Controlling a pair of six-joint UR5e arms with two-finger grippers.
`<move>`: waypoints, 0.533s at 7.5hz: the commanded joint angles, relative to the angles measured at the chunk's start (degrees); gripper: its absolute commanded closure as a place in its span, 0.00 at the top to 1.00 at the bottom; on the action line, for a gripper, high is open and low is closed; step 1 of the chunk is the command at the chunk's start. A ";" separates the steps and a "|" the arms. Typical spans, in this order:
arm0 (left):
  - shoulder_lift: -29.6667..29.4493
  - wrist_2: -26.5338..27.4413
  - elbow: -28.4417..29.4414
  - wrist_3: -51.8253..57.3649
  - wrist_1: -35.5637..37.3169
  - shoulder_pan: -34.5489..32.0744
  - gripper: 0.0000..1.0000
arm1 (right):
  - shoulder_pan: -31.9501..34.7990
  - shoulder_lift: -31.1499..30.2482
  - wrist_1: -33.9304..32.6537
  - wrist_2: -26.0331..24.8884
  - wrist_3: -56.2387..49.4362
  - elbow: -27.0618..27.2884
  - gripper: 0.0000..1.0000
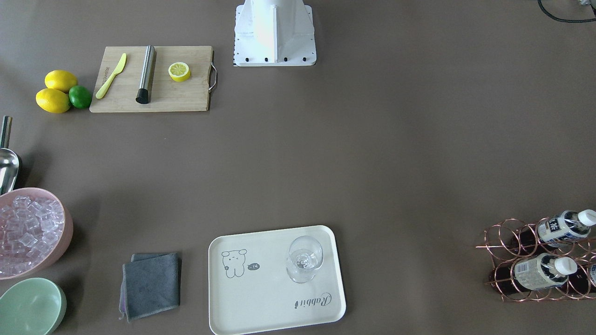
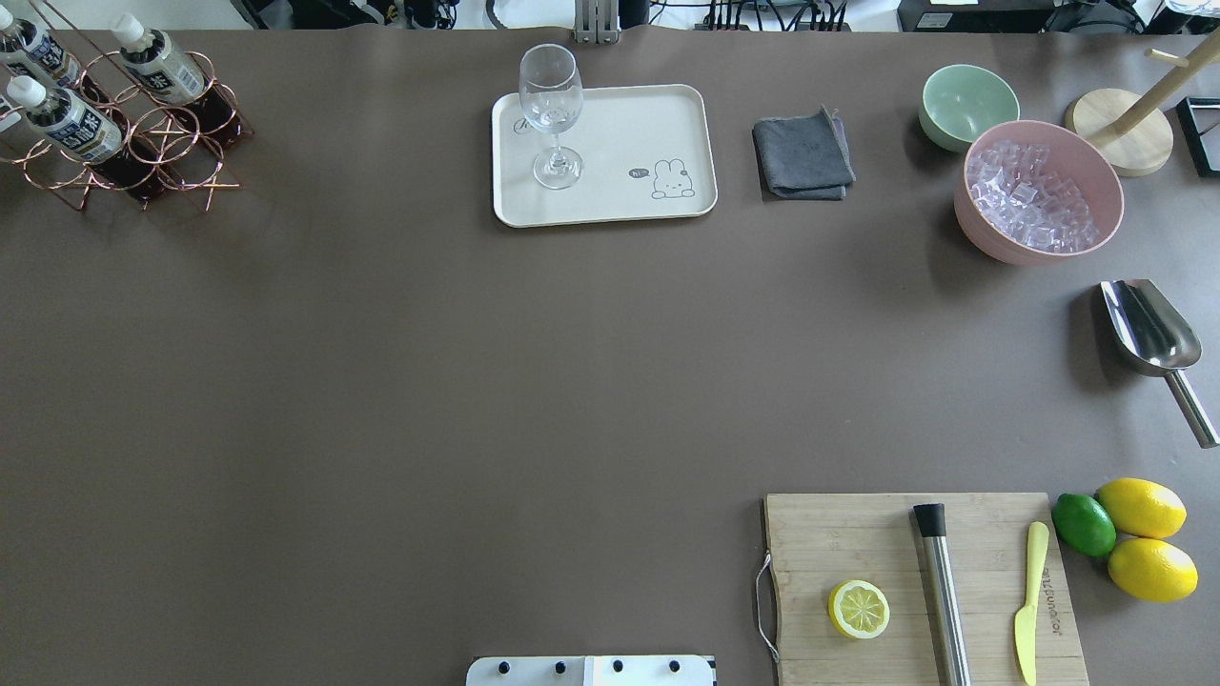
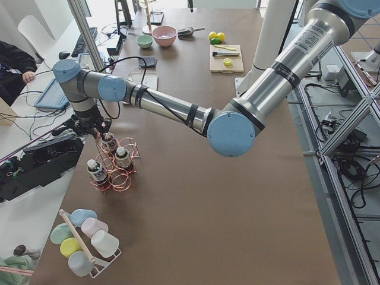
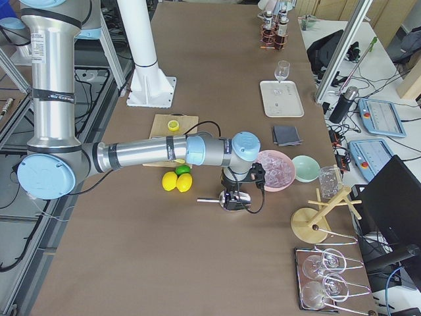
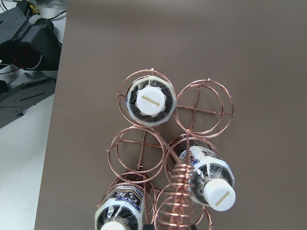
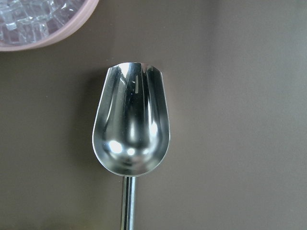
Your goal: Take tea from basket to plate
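Three tea bottles stand in the copper wire basket [image 2: 162, 143] at the table's far left corner; one of them [image 2: 152, 67] is nearest the plate. The left wrist view looks straight down on the basket [image 5: 204, 110]: one white-capped tea [image 5: 152, 100] above two others, with the loop handle between those two. My left gripper [image 3: 97, 129] hangs just above the basket [image 3: 119, 175]; it is partly open. The cream plate [image 2: 610, 191] holds a clear glass [image 2: 551, 105]. My right gripper [image 4: 235, 191] hovers over a steel scoop [image 6: 132, 129]; I cannot tell its state.
A pink bowl of ice [image 2: 1039, 191], a green bowl [image 2: 967, 105] and a grey cloth [image 2: 803, 157] lie right of the plate. A cutting board [image 2: 858, 534] with half a lemon, a steel rod and a knife sits near right, beside lemons and a lime.
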 commanded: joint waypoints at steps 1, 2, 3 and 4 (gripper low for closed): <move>0.00 -0.01 -0.18 0.00 0.04 0.10 0.14 | 0.00 0.00 0.09 0.00 0.00 -0.09 1.00; 0.17 -0.01 -0.09 0.01 0.04 -0.34 0.00 | -0.09 0.00 0.09 0.00 0.00 -0.17 1.00; 0.08 -0.10 -0.18 -0.08 0.39 -0.43 0.00 | 0.00 0.00 0.17 0.00 0.00 -0.17 1.00; -0.09 -0.97 -0.79 -0.08 1.61 -0.95 0.00 | 0.00 0.00 0.26 0.00 0.00 -0.17 1.00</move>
